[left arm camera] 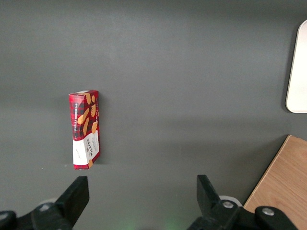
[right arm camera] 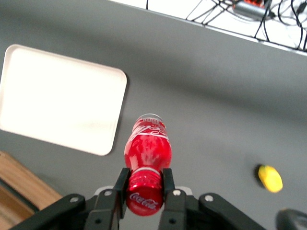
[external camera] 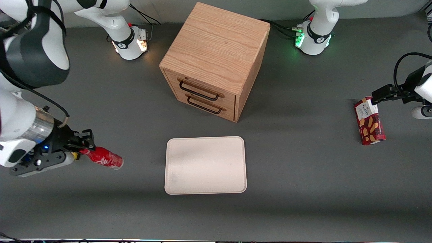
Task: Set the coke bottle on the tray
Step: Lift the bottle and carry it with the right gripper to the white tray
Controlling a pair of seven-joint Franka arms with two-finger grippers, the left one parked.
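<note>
- The coke bottle (external camera: 102, 158) hangs nearly upright in the gripper (external camera: 82, 148), toward the working arm's end of the table (external camera: 303, 175), its base pointing down.
- From the wrist camera the jaws are pinching the bottle at its neck and cap end (right arm camera: 144, 189), one finger (right arm camera: 120, 184) against each side, with the white script logo facing the camera.
- The bottle is well clear of the tray; a strip of bare grey table lies between them.
- The cream-white tray lies flat in front of the wooden drawer cabinet (external camera: 216, 60), nearer the front camera than the cabinet.
- The cabinet shows two drawers with dark wire handles (external camera: 199, 91), both shut.
- A red biscuit box (external camera: 369, 120) lies flat toward the parked arm's end of the table, far from the bottle.
- A small yellow object (right arm camera: 270, 178) sits on the table near the gripper; I cannot tell what it is.
</note>
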